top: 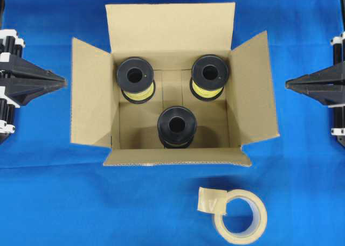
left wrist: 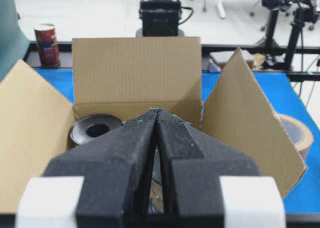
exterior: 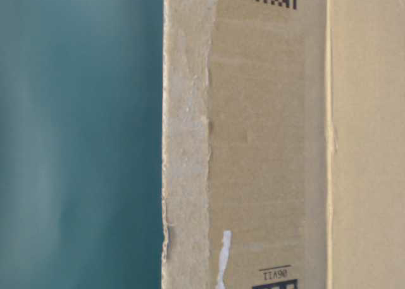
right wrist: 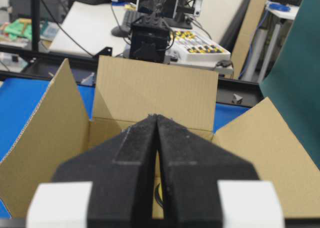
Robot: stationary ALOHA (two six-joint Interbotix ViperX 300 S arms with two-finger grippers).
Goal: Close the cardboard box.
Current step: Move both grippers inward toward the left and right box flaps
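Overhead view, near edge: a roll of beige tape (top: 241, 216) lies flat on the blue table cover (top: 54, 203), a loose end folded up at its left; it sits apart from the carton, and its lower rim is just inside the frame.

Centre: the cardboard box (top: 172, 90), plain brown corrugated board, stands open in the middle of the table with all four flaps splayed outward. The fluted edge shows along the near flap. Inside stand three black spools (top: 177, 126), round-flanged with a central hole; the two rear ones carry yellow winding, and the front spool's winding is mostly hidden beneath its flange. The box floor between them is bare board.

Sides: the left gripper (top: 63, 81) and the right gripper (top: 287, 84) hover above the table, tips pointing inward, each clear of the side flaps by a strip of open blue cloth. In both wrist views the matt black, foam-textured fingers (left wrist: 125, 153) (right wrist: 125, 158) meet at their tips with nothing between them. Both arms are cropped by the frame.

Table-level view: only a close, blurred stretch of the box's outer wall (exterior: 266, 137) is visible, with a torn paler strip down its left margin, fragments of black printed code at top and bottom, and a small white scrap; a teal backdrop (exterior: 76, 137) fills the remainder.

Far background, left wrist view: a red can (left wrist: 46, 44) stands beyond the table.
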